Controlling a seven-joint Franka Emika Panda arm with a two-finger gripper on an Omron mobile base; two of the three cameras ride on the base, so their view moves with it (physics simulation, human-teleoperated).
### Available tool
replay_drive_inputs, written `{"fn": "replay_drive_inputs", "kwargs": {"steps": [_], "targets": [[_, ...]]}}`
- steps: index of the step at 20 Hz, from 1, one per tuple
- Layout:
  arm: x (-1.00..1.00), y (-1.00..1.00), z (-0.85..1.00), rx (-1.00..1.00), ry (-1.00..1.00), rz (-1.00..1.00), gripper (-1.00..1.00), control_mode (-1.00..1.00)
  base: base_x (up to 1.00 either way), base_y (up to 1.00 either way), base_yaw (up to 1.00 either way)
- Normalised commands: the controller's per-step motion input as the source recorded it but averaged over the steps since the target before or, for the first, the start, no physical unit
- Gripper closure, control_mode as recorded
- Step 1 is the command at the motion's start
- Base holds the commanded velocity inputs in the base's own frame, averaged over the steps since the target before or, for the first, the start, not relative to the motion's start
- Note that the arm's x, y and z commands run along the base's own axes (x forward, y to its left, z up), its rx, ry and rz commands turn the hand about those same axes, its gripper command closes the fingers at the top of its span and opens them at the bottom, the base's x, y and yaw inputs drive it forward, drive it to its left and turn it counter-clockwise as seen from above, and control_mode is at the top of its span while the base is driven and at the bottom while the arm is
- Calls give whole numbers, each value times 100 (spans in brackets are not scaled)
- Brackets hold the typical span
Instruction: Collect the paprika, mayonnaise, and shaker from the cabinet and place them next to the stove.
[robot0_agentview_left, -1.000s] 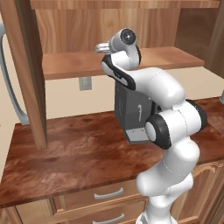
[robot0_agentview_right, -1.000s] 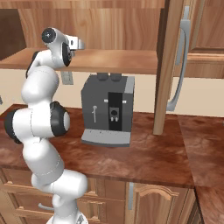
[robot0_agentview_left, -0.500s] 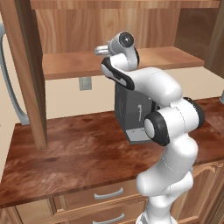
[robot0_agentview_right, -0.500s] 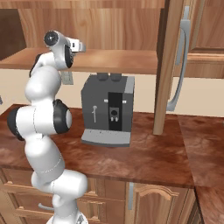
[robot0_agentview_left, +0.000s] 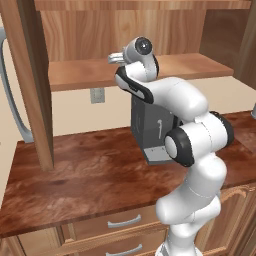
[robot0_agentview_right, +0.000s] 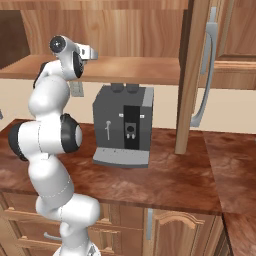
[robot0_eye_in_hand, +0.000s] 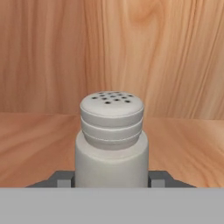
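In the left base view the claw (robot0_agentview_left: 116, 58) reaches over the plank shelf of the light-brown wooden cabinet (robot0_agentview_left: 150, 70), above the grey coffee machine (robot0_agentview_left: 150, 127) on the worktop (robot0_agentview_left: 75, 175). The right base view shows that reach from the other side. In the hand view the small grey-white shaker (robot0_eye_in_hand: 111, 140) stands upright on that shelf, between the dark fingertips (robot0_eye_in_hand: 63, 179), which pinch its sides.
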Motion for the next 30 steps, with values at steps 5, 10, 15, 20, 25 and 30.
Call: {"fn": "replay_drive_inputs", "kwargs": {"steps": [5,10,15,20,25,30], "targets": [[-4,0,-4,0,0,0,100,-100,0,0,0],[-5,0,-5,1,0,0,100,-100,0,0,0],[-11,-3,-12,4,-2,0,100,-100,0,0,0],[-45,-23,-15,1,-2,1,100,-100,0,0,0],[-63,-43,-1,0,-3,3,100,-100,0,0,0],[-68,-48,5,0,-3,6,100,-100,0,0,0]]}}
